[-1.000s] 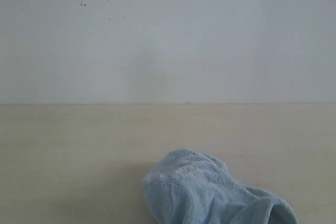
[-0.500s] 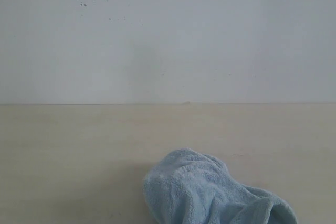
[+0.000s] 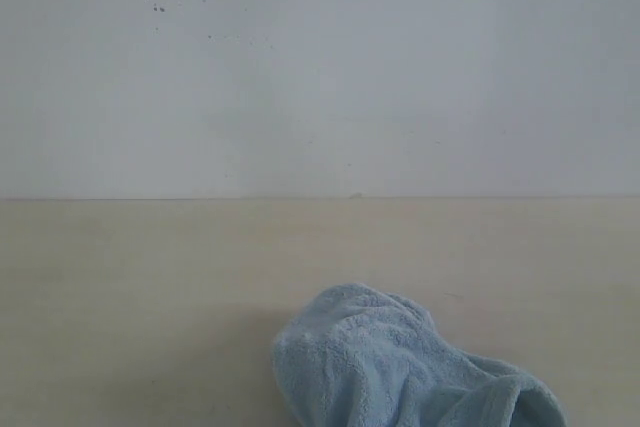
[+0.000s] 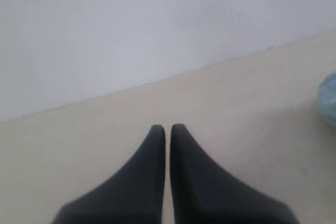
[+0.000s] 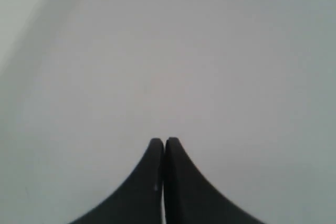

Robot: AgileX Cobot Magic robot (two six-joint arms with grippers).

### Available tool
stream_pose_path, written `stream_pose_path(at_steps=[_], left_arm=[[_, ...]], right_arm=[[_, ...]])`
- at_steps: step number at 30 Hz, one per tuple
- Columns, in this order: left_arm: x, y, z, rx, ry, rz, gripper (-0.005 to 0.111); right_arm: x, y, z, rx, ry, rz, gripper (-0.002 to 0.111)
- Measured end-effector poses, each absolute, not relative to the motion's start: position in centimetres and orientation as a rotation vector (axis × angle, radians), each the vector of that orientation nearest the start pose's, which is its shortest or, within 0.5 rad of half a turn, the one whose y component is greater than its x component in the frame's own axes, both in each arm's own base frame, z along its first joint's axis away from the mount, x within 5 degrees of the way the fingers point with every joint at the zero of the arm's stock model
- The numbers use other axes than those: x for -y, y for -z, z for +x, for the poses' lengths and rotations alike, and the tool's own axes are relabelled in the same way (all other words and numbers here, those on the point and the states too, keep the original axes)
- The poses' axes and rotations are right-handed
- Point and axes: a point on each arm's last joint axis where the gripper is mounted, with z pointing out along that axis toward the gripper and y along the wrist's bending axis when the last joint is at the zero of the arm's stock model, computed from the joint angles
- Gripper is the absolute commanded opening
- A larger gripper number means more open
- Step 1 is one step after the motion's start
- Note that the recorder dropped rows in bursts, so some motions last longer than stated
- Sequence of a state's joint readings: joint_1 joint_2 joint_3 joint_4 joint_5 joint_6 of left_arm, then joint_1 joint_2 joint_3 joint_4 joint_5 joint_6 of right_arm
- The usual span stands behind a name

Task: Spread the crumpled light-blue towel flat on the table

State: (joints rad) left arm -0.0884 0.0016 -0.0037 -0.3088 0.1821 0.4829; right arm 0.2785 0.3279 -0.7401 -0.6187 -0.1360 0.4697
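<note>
The light-blue towel (image 3: 400,367) lies crumpled in a heap on the beige table (image 3: 150,287), near the front edge of the exterior view and cut off by it. A sliver of the towel (image 4: 329,98) shows at the side of the left wrist view. My left gripper (image 4: 168,128) is shut with nothing in it, above bare table (image 4: 105,129) and well apart from the towel. My right gripper (image 5: 161,141) is shut and empty too, with only a plain pale surface behind it. Neither gripper shows in the exterior view.
A white wall (image 3: 320,77) with small dark specks (image 3: 158,7) rises behind the table's far edge. Bare tabletop stretches left of the towel and behind it.
</note>
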Motion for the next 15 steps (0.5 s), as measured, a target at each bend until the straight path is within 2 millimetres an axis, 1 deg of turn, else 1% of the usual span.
stream_pose_path(at_steps=[1, 2, 3, 4, 5, 6, 7, 8, 10, 12, 14, 15], left_arm=[[1.1, -19.9, 5.5, -1.635, 0.019, 0.227, 0.004], [1.2, -20.0, 5.5, -1.636, 0.122, 0.139, 0.004], [1.3, -20.1, 5.5, -1.633, 0.192, 0.077, 0.004], [1.4, -20.2, 5.5, -1.622, 0.340, -0.056, 0.004], [1.4, -20.4, 5.5, -1.609, 0.426, -0.135, 0.004], [1.5, -20.6, 5.5, -1.574, 0.575, -0.275, 0.004], [1.4, -20.8, 5.5, -1.557, 0.632, -0.331, 0.004], [1.4, -20.9, 5.5, -1.531, 0.691, -0.397, 0.004], [1.3, -21.0, 5.5, -1.512, 0.713, -0.432, 0.004], [1.2, -21.1, 5.5, -1.504, 0.718, -0.445, 0.004], [1.1, -21.1, 5.5, -1.495, 0.718, -0.454, 0.004], [1.1, -21.1, 5.5, -1.491, 0.718, -0.459, 0.004]], right_arm=[[-1.6, -43.5, 4.7, -1.046, -0.069, -0.294, 0.000], [-1.8, -41.2, 9.5, -1.335, 0.081, -0.316, 0.000], [-1.9, -40.2, 11.2, -1.444, 0.120, -0.314, 0.000], [-2.4, -37.9, 14.7, -1.646, 0.138, -0.291, 0.000], [-2.6, -36.9, 15.9, -1.718, 0.121, -0.267, 0.000], [-3.3, -34.1, 18.8, -1.915, 0.077, -0.189, 0.000], [-3.5, -32.9, 19.6, -2.000, 0.059, -0.145, 0.000], [-3.7, -29.8, 20.9, -2.233, 0.082, -0.097, 0.000], [-4.1, -27.0, 21.2, -2.462, 0.119, -0.168, 0.000], [-4.8, -24.5, 20.9, -2.699, 0.078, -0.287, 0.000], [-6.2, -22.5, 20.5, -2.868, -0.094, -0.417, 0.000], [-6.9, -21.9, 20.4, -2.909, -0.202, -0.473, 0.000]])
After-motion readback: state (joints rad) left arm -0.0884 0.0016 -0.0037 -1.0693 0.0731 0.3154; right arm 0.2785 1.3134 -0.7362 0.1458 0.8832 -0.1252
